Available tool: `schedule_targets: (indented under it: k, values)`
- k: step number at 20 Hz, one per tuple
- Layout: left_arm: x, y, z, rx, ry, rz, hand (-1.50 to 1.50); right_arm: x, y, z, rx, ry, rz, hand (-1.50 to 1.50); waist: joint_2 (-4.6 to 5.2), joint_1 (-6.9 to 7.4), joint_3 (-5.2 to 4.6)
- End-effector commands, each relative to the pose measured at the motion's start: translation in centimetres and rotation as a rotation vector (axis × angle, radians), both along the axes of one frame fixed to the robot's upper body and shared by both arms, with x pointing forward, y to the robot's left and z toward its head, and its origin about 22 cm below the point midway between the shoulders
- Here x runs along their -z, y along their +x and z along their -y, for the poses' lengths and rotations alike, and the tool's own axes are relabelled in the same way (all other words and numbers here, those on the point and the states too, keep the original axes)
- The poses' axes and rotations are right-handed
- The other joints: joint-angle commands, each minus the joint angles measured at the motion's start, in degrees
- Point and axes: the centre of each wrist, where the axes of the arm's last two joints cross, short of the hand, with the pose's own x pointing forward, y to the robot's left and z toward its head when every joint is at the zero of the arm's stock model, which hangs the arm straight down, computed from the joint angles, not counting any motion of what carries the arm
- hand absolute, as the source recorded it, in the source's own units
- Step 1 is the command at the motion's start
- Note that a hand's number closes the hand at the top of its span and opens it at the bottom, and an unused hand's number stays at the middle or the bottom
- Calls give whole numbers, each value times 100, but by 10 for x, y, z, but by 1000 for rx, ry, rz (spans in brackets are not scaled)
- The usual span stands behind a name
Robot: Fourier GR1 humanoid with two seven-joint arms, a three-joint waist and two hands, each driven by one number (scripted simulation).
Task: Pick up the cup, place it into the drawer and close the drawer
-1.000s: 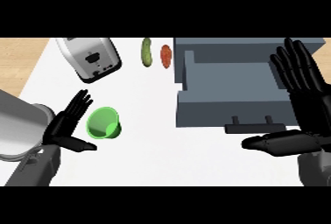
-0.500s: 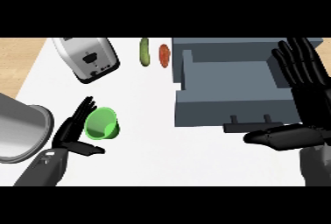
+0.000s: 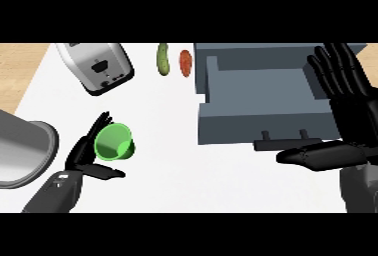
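A green cup (image 3: 115, 142) stands upright on the white counter at the left, its opening facing up toward me. My left hand (image 3: 83, 154) is open just left of it, fingers straight along the cup's side and thumb reaching under it. The grey drawer (image 3: 258, 95) stands pulled open at the upper right, with its handle (image 3: 283, 144) at the front. My right hand (image 3: 347, 105) is open over the drawer's right side, fingers straight and pointing away, thumb stretched out near the handle.
A silver toaster (image 3: 97, 66) sits at the upper left. A green cucumber (image 3: 162, 58) and a red-orange vegetable (image 3: 185, 63) lie beside the drawer's back left corner. A large metal pot (image 3: 22, 150) fills the left edge.
My left hand has moved slightly right, in toward the cup. The right hand has stayed nearly in place. The cup has stayed in place.
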Motion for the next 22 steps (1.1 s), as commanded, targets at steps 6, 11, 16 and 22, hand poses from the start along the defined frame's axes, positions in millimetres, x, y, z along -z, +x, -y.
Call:
schedule_targets:
  k: [6,11,16,22]
  values:
    - [-8,12,3,71,-98,79,-150,-10,-4,7,-10,-5,0,-150,-7,-36,0]
    - [-1,12,21,130,-195,47,-150,-9,-2,3,2,-27,-15,-150,13,-78,-11]
    - [-2,16,35,184,-221,173,150,-18,4,8,9,-16,-8,-150,4,0,-10]
    - [-12,32,52,-12,-32,357,150,-3,-5,6,18,-30,-19,-150,2,-31,0]
